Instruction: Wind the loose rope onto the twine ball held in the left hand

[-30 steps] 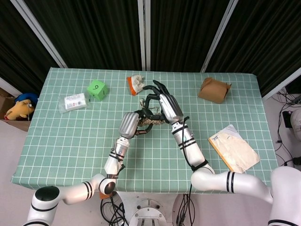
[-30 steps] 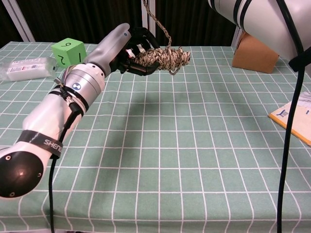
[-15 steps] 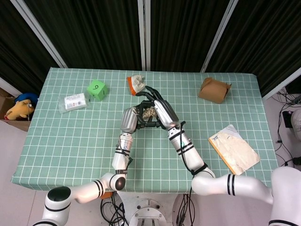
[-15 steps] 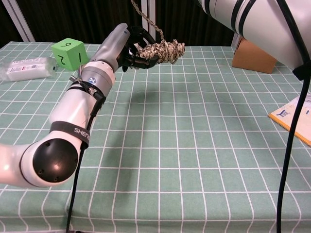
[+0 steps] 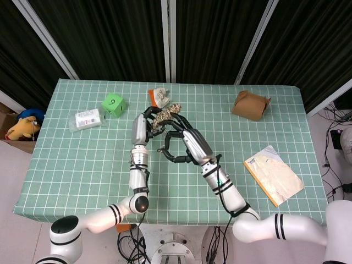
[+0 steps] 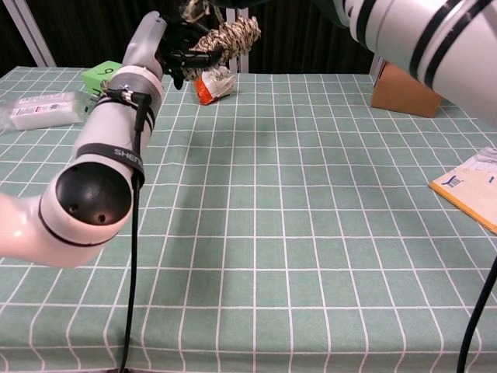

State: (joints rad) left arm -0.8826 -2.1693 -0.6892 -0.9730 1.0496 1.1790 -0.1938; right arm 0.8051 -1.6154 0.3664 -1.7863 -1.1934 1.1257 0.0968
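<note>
Twine ball (image 5: pixel 166 113): head view, held up over the far-centre of the table (image 5: pixel 82 159), gripped by the left hand (image 5: pixel 144 124), fingers clenched round its left end. Right hand (image 5: pixel 184 144) sits just right of and nearer than the ball, dark fingers (image 5: pixel 169 155) curled in a loop; whether they pinch the rope cannot be told here. Other items: green cube (image 5: pixel 113 104) and clear packet (image 5: pixel 87 119) far left, orange-white wrapper (image 5: pixel 159 97) just beyond the ball, brown bag (image 5: pixel 251 105) far right, booklet (image 5: pixel 273 172) near right.

Chest view: twine ball (image 6: pixel 229 36) is at top centre, off the table (image 6: pixel 311 233), left hand (image 6: pixel 177 48) grasping it from the left. A short bit of rope (image 6: pixel 194 9) runs up out of frame. Right hand itself not visible, only forearm at upper right. Wrapper (image 6: pixel 213 84) lies on the cloth below and behind the ball; green cube (image 6: pixel 105 74) and packet (image 6: pixel 40 109) at left, brown bag (image 6: pixel 405 85) and booklet (image 6: pixel 469 191) at right.
</note>
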